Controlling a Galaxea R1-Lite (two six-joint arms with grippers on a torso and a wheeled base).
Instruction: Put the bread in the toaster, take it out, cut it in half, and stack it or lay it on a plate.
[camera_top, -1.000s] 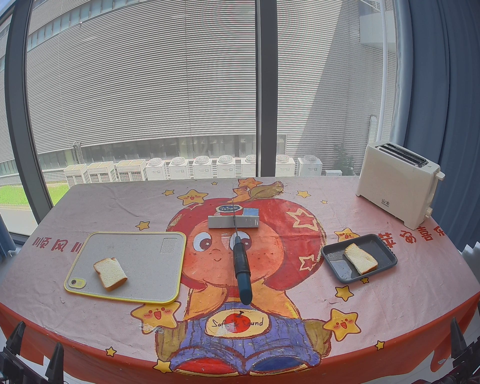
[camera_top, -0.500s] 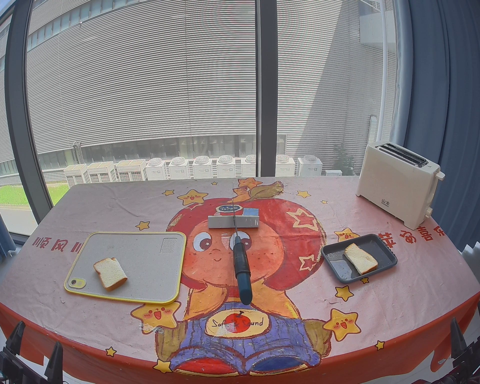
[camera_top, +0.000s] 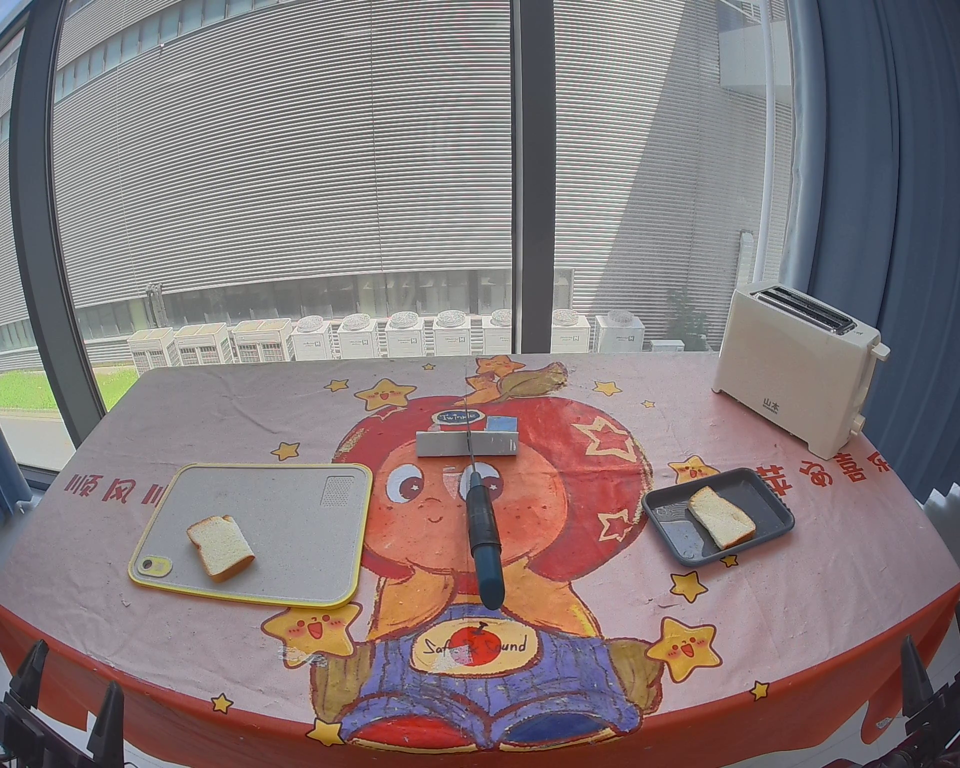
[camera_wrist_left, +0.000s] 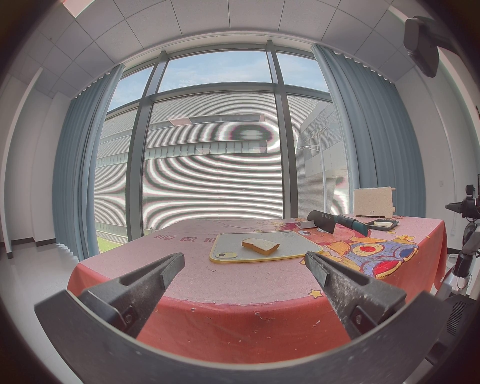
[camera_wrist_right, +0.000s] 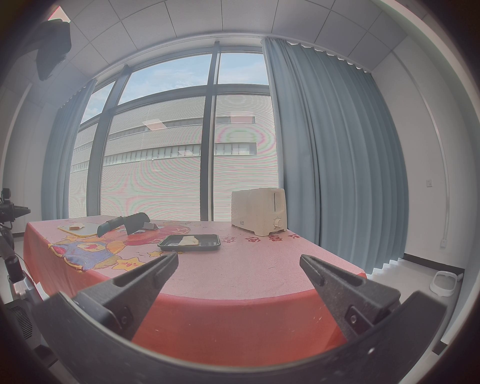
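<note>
Nothing moved; wrist views show left pincer (camera_wrist_left: 244, 256) and right pincer (camera_wrist_right: 239, 257) gaping

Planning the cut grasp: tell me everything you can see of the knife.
The knife has a broad dark blade and a dark teal handle, black near the blade. It stands on edge, with the blade slotted in a small grey holder at mid-table and the handle pointing toward the robot's side. It sits between the board and the tray, apart from both. Nothing grips it. Whether the handle touches the cloth cannot be told.
</note>
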